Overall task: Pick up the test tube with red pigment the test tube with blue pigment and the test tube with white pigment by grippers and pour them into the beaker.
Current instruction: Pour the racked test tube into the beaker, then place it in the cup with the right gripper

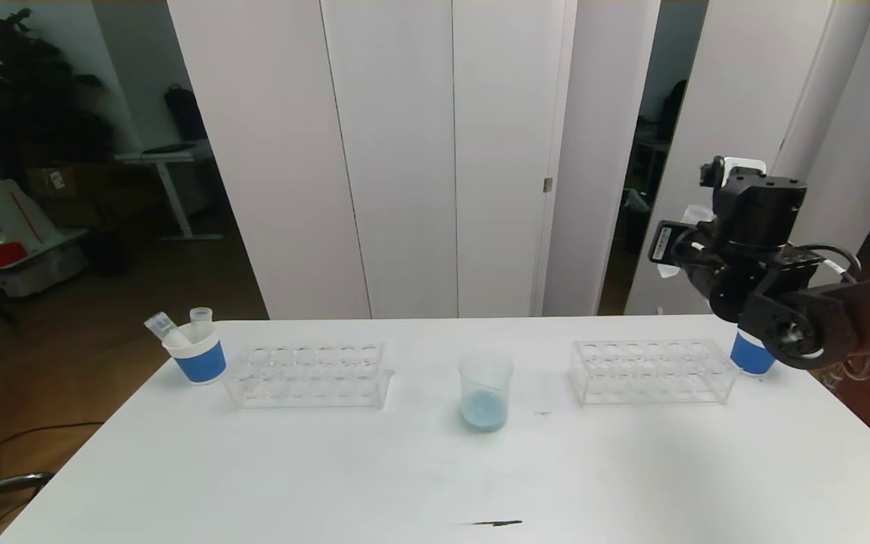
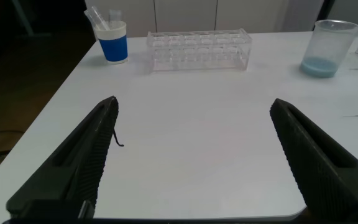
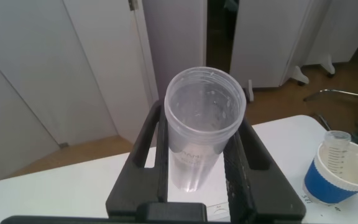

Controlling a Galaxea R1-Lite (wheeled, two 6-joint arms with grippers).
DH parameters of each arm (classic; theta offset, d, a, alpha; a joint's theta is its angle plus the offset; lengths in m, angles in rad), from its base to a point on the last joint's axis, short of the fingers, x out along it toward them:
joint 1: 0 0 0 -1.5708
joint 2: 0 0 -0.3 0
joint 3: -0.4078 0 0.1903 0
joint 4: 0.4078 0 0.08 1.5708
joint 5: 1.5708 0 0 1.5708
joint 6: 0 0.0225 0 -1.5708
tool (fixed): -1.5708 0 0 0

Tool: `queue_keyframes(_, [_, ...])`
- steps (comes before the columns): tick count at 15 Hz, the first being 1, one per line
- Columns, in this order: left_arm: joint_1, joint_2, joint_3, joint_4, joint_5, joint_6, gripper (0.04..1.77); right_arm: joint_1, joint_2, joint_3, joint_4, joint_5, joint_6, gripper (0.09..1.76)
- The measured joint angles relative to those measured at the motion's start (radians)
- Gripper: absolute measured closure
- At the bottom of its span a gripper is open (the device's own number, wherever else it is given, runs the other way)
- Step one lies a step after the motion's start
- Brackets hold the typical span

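The beaker (image 1: 485, 393) stands at the table's middle with pale blue liquid at its bottom; it also shows in the left wrist view (image 2: 328, 46). My right gripper (image 1: 678, 245) is raised above the table's right side, near the right cup. In the right wrist view it (image 3: 201, 134) is shut on a clear test tube (image 3: 204, 106), held mouth up, with no coloured pigment visible inside. My left gripper (image 2: 192, 104) is open and empty, low over the table's near left part. No tube with blue, white or red liquid shows.
A blue-and-white paper cup (image 1: 197, 355) at the far left holds two clear tubes. Two clear racks (image 1: 306, 374) (image 1: 650, 370) flank the beaker. A second paper cup (image 1: 751, 353) at the far right holds one clear tube (image 3: 337, 146).
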Motion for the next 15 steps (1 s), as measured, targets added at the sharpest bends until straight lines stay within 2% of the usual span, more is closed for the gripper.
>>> queue_keyframes(7, [0.0, 0.0, 0.0, 0.0, 0.0, 0.0, 0.07, -0.308, -0.039, -0.045, -0.01, 0.1, -0.038, 1.27])
queue_keyframes(11, [0.0, 0.0, 0.0, 0.0, 0.0, 0.0, 0.07, -0.4, 0.004, -0.039, -0.057, 0.113, -0.033, 1.27])
queue_keyframes(15, [0.0, 0.0, 0.0, 0.0, 0.0, 0.0, 0.07, -0.437, 0.084, -0.02, -0.105, 0.115, -0.033, 1.27])
